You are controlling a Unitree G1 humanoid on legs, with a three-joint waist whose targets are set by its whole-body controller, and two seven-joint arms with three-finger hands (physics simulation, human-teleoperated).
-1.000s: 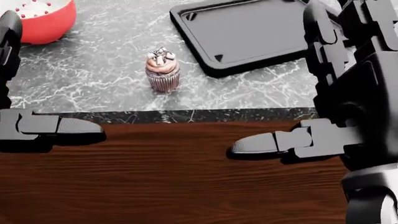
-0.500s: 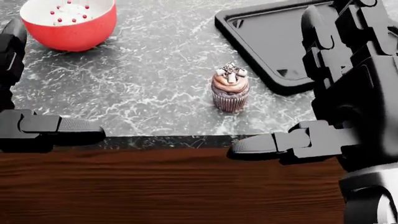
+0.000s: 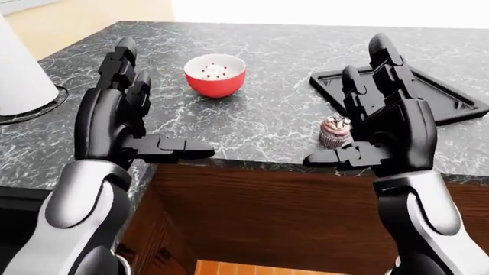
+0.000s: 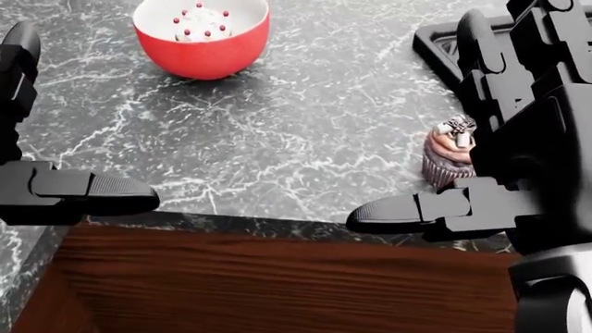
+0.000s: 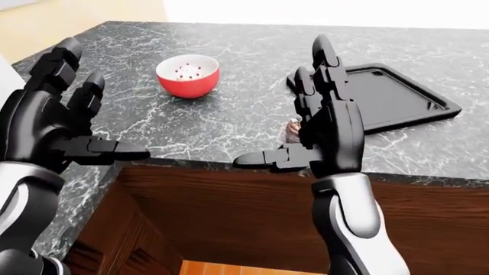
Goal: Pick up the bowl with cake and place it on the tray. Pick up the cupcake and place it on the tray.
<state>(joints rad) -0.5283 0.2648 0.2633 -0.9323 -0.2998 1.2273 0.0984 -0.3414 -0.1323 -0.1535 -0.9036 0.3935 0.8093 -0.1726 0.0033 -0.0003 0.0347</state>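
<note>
Both hands, left (image 3: 126, 123) and right (image 3: 386, 129), were spread wide, holding nothing. The cupcake (image 3: 334, 131) stood beside the right hand; bowl (image 3: 215, 75) and tray (image 5: 390, 100) lay on the counter (image 3: 268, 109).

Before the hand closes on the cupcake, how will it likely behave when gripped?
The cupcake probably crushes easily: its swirled frosting and small toppings look soft. It looks light and stands upright on a narrow pleated base, so a sideways nudge may tip it. Gripping the wrapper seems safer.

A red bowl (image 3: 215, 75), a brown-frosted cupcake (image 3: 334, 131) and a black tray (image 5: 390, 97) sit on the white-veined dark marble bench (image 3: 275, 109).
</note>
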